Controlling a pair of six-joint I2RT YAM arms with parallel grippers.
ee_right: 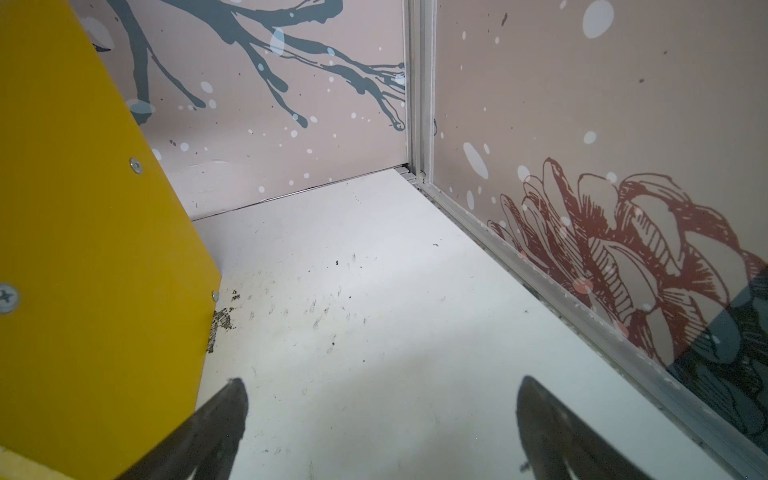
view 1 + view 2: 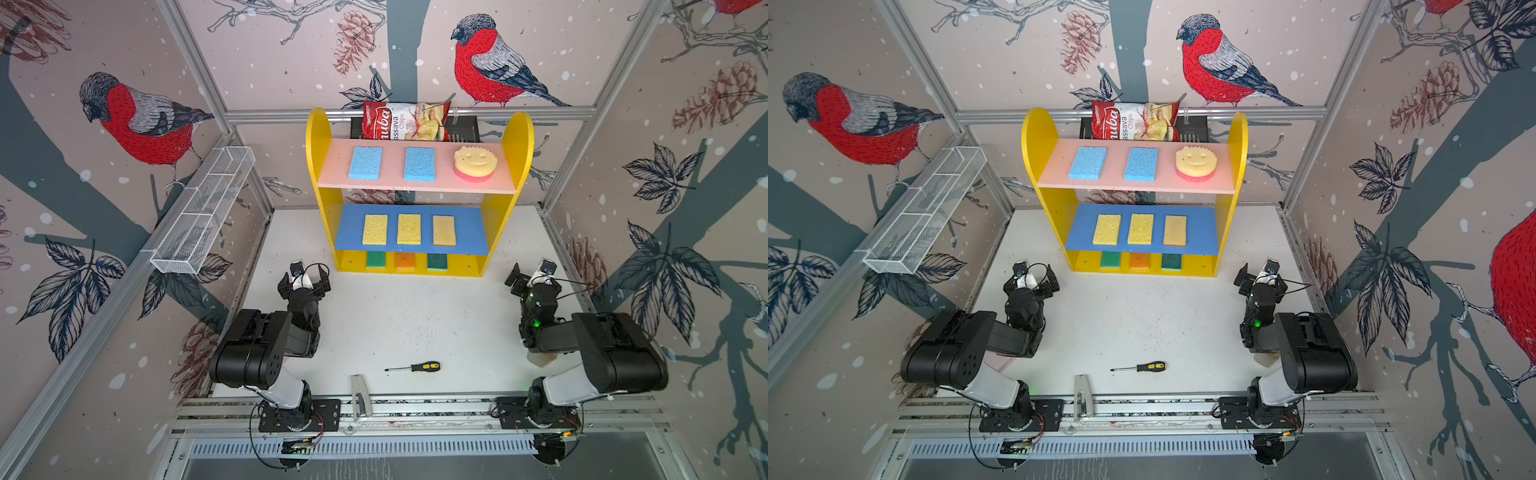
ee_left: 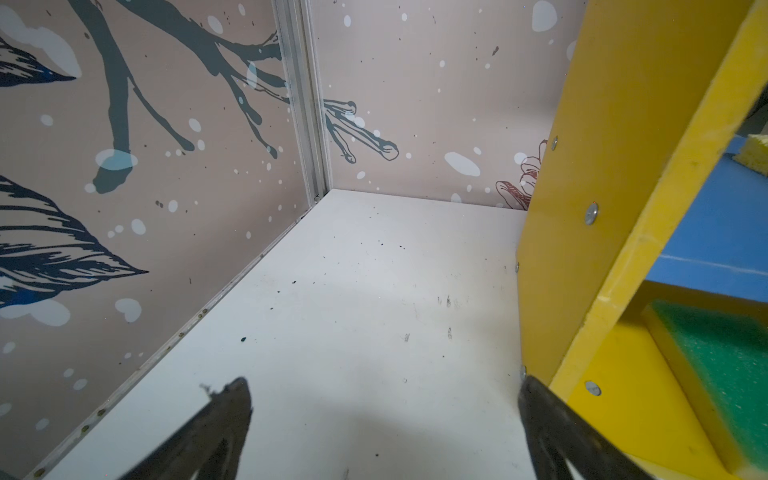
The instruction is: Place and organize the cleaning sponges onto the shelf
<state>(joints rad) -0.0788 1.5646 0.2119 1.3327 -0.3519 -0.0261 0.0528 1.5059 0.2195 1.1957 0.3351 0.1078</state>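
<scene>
Sponges (image 2: 419,164): all nine lie on the shelf (image 2: 519,166), three to a board, and none are on the table. The flat ones have their long axes running front to back. Left gripper (image 2: 305,275) stands spread wide and empty, and the right gripper (image 2: 535,277) likewise. Each sits low, just off a front corner of the shelf. The nearest piece is the green sponge (image 3: 723,357) on the base, just ahead and inboard of the left gripper, the closer arm. Judgement: placement looks complete, with straightening at most outstanding.

Chip bag (image 2: 405,121): "assava Chips", partial "nuba".
</scene>
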